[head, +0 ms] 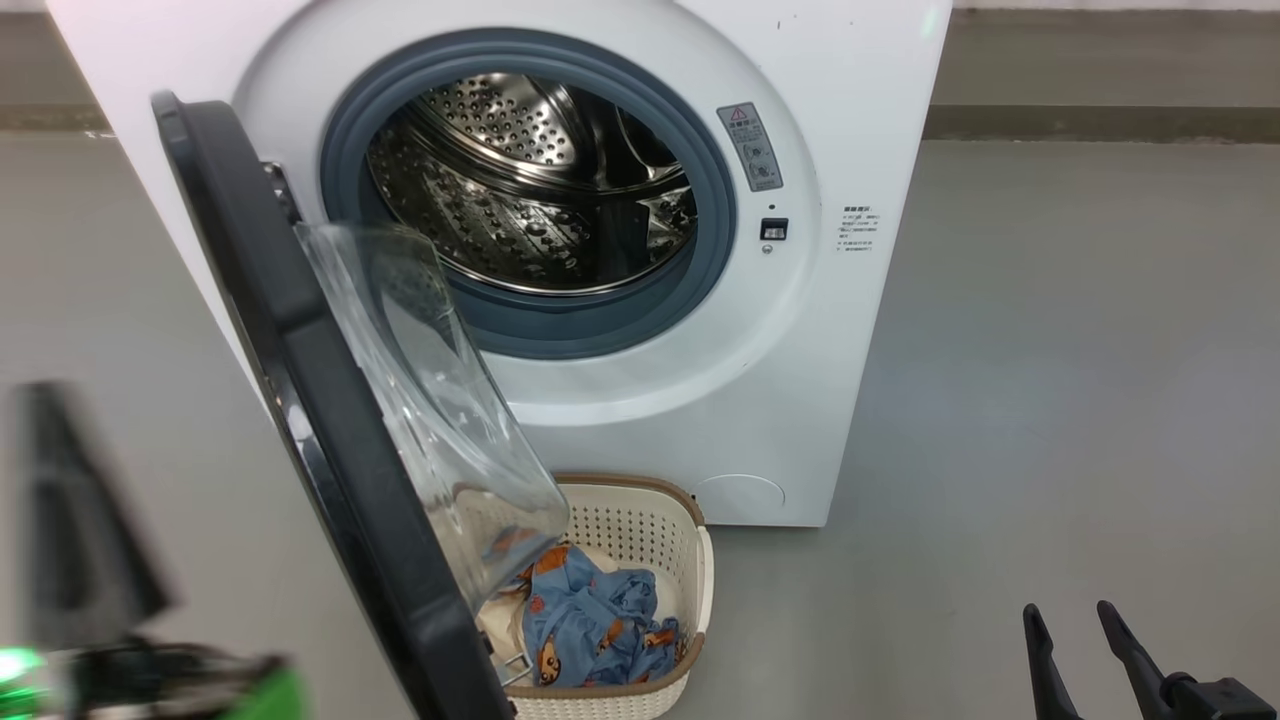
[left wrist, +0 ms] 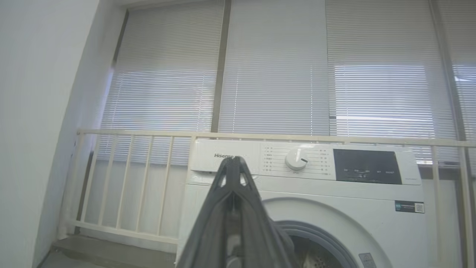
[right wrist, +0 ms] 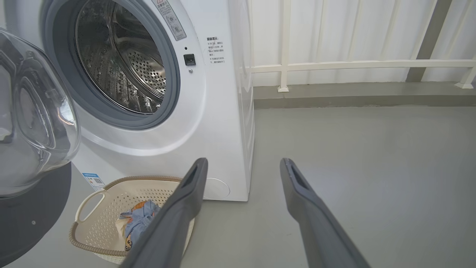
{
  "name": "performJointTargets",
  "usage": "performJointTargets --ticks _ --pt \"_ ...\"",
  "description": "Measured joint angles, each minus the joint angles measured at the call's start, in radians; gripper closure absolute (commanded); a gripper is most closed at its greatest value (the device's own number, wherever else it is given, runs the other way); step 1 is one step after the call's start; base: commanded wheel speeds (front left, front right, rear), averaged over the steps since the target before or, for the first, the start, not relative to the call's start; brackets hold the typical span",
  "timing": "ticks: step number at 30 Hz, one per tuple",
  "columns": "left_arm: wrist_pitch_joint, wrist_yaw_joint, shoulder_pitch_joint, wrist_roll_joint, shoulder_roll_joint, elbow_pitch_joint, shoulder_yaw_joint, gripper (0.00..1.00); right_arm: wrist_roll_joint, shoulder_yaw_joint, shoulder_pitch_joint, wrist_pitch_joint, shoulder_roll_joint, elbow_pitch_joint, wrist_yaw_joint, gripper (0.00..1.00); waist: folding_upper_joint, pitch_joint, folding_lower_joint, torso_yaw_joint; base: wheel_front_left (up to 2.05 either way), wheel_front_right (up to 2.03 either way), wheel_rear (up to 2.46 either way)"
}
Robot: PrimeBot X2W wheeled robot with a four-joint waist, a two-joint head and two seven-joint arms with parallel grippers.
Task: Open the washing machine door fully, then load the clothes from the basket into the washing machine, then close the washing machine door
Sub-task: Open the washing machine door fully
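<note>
The white washing machine (head: 700,400) stands with its steel drum (head: 530,180) exposed. The washing machine door (head: 300,330), black-rimmed with a clear glass bowl (head: 420,380), hangs open on its left hinge and swings out toward me. Below it on the floor sits the cream basket (head: 640,520), holding the blue bear-print clothes (head: 590,620); the door covers the basket's left part. My left gripper (left wrist: 234,160) is shut on nothing and points at the machine's control panel; it appears blurred at the lower left (head: 70,520). My right gripper (right wrist: 243,163) is open and empty, low at the right (head: 1068,610), beside the basket (right wrist: 96,230).
Bare grey floor (head: 1050,400) spreads to the right of the machine. A cream railing (right wrist: 334,65) on a raised kerb runs behind it, with blinds (left wrist: 279,74) above. A white wall (left wrist: 37,111) closes the left side.
</note>
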Motion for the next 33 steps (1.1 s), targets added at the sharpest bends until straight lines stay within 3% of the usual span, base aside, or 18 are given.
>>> performJointTargets --ticks 3,7,9,12,17,33 --pt "0.043 -0.038 -0.005 0.007 0.001 -0.056 -0.149 1.00 0.000 0.001 0.000 0.000 0.000 0.002 0.000 0.00 0.0000 -0.004 0.0000 0.004 0.00 0.00 0.00" --pt "0.153 -0.053 -0.005 0.006 0.003 -0.069 -0.346 1.00 0.003 0.004 0.001 0.000 0.000 0.004 0.000 0.00 0.0000 -0.003 0.0000 0.008 0.00 0.00 0.00" --pt "0.221 -0.044 0.016 -0.003 0.006 -0.013 -0.439 1.00 0.011 0.009 0.001 0.000 0.001 0.007 0.000 0.00 0.0000 0.001 0.0000 0.009 0.00 0.00 0.00" --pt "0.281 -0.042 0.072 -0.024 0.009 0.067 -0.500 1.00 0.014 0.012 0.001 0.000 0.001 0.009 0.000 0.00 0.0000 0.006 0.0000 0.009 0.00 0.00 0.00" --pt "0.333 -0.015 0.132 -0.050 0.014 0.165 -0.521 1.00 0.017 0.010 0.001 0.000 0.001 0.010 0.000 0.00 0.0000 0.018 0.0000 0.014 0.00 0.00 0.00" --pt "0.282 0.074 0.143 -0.082 0.011 0.248 -0.439 1.00 0.017 0.014 0.000 0.000 0.001 0.020 0.000 0.00 0.0000 0.031 0.0000 0.043 0.00 0.00 0.00"
